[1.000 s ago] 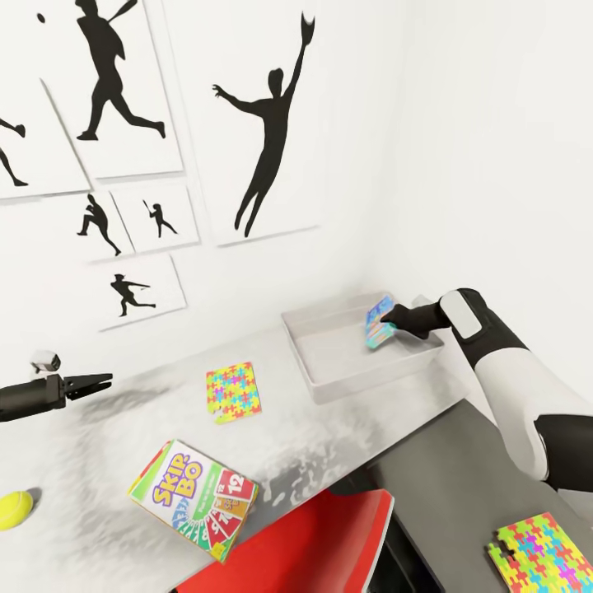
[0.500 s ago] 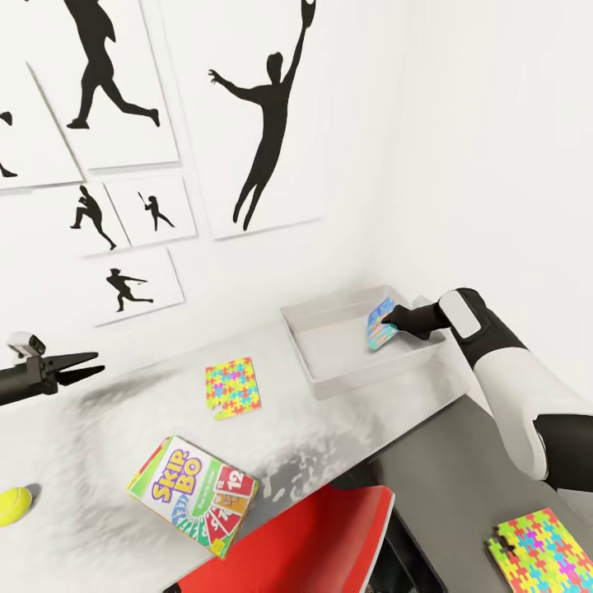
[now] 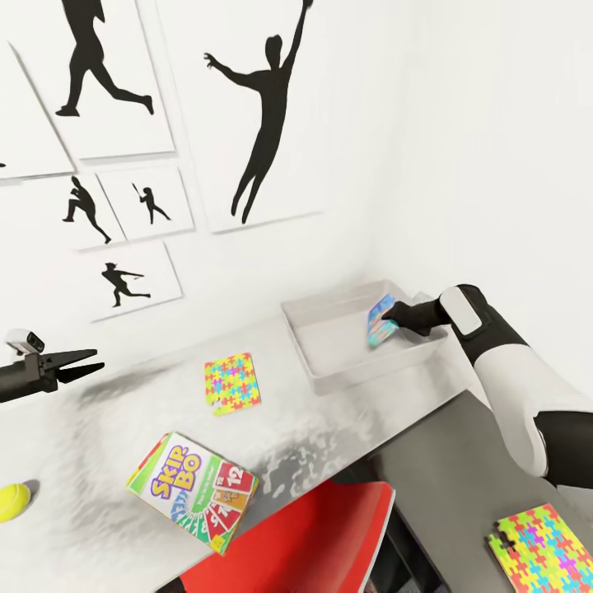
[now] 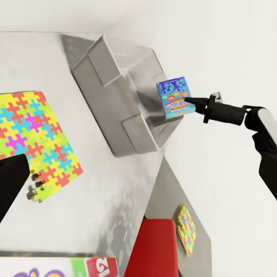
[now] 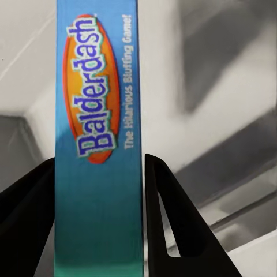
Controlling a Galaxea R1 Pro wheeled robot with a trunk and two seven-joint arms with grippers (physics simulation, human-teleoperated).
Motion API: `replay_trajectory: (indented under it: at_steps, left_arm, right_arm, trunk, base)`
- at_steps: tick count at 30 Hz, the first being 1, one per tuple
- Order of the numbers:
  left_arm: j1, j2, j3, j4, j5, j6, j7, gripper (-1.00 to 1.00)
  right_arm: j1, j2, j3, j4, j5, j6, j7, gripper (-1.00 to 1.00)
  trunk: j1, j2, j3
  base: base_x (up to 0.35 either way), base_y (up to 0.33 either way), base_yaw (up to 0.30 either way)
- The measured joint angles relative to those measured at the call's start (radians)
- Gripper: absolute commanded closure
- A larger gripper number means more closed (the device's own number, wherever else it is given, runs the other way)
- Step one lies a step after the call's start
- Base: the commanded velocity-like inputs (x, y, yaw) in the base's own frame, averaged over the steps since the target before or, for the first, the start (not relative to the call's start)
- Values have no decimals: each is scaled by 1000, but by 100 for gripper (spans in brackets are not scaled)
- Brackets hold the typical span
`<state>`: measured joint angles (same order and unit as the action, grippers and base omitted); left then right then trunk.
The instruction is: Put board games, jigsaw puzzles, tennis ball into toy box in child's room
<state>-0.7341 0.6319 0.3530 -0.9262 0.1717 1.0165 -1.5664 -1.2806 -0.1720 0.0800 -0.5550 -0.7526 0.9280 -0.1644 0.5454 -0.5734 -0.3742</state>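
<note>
Two right fingers [image 5: 173, 225] pinch the Balderdash box [image 3: 380, 321] over the toy box [image 3: 329, 362]; left fingers [image 3: 78, 363] spread wide.

Two board game boxes: a Balderdash box [image 5: 98, 144] and a Skip-Bo box [image 3: 192, 494]. Two jigsaw puzzles, one [image 3: 232, 383] on the table and another [image 3: 543, 550] lower down. One tennis ball [image 3: 12, 501], one toy box [image 3: 329, 375], one red chair [image 3: 305, 543], and six silhouette pictures [image 3: 263, 107] on the wall.
</note>
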Motion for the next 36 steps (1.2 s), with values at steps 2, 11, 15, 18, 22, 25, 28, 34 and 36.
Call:
replay_trajectory:
  at_steps: [2, 11, 15, 18, 22, 25, 28, 34, 36]
  left_arm:
    - [0, 1, 0, 0, 0, -1, 0, -100]
    - [0, 1, 0, 0, -1, -1, 0, -100]
    - [1, 0, 0, 0, 0, -1, 0, -100]
    - [1, 0, 0, -4, 0, -1, 0, -100]
    - [1, -1, -1, -19, 1, -1, 0, -100]
    - [1, -2, -1, -25, 1, -1, 0, -100]
    - [1, -2, -1, -27, 1, -1, 0, -100]
    - [1, -3, -2, -29, 0, -1, 0, -100]
    - [1, -3, -2, -29, 1, -1, 0, -100]
  right_arm:
    - [-7, 0, 0, 0, 0, 0, 0, 100]
    - [-35, 0, 0, -2, 1, 0, -3, 100]
    - [-39, 0, 1, -2, 2, -1, -4, 100]
    - [-40, 1, 1, -2, 2, -2, -5, 100]
    - [-41, 1, 1, -2, 3, -3, -5, 100]
    - [-41, 1, 1, -2, 3, -3, -5, 100]
    - [-41, 2, 1, -2, 3, -3, -5, 100]
    - [-41, 1, 24, 0, 3, -8, -5, 100]
    - [-41, 1, 35, 0, 3, -10, -4, 100]
  trunk:
    - [0, 0, -3]
    - [0, 0, -18]
    - [0, 0, -24]
    - [0, 0, -29]
    - [0, 0, -36]
    - [0, 0, -41]
    - [0, 0, -46]
    - [0, 0, -55]
    - [0, 0, -59]
  base:
    - [0, 0, 0]
    - [0, 0, 0]
    - [0, 0, 0]
    - [0, 0, 0]
    - [0, 0, 0]
    - [0, 0, 0]
    - [0, 0, 0]
    - [0, 0, 0]
    - [0, 0, 0]
